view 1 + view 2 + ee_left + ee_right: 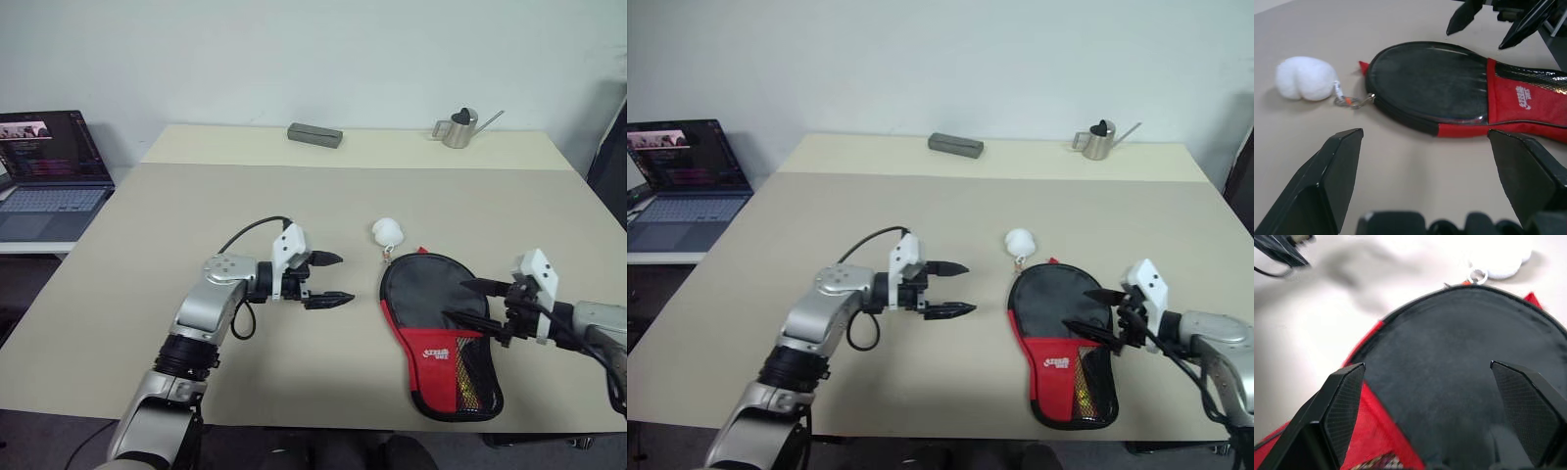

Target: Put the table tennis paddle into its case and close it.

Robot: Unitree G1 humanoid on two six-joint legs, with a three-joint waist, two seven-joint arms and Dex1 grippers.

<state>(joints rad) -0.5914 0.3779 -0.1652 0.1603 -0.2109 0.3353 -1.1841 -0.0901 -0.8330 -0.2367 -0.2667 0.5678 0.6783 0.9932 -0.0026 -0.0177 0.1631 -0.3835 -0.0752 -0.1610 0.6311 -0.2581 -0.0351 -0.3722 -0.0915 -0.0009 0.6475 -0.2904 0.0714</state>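
Observation:
The case (pixel 421 294) lies flat on the table at the right, black round end away from me, red panel and mesh pocket toward the front edge. Its white pom-pom (pixel 386 231) rests on the table just beyond the round end. The case's seam (pixel 1400 117) looks closed where I see it. The paddle is hidden, though a striped tan-and-red bit (pixel 470 389) shows through the mesh. My left gripper (pixel 343 278) hovers open left of the case, pointing at it, with nothing between its fingers. The right gripper (pixel 455 300) is open over the case's right side, also holding nothing.
A laptop (pixel 49 176) sits on a lower surface off the table's left side. A grey box (pixel 314 135) and a metal watering can (pixel 458 129) stand along the far edge. The case's narrow end lies close to the table's front edge (pixel 323 421).

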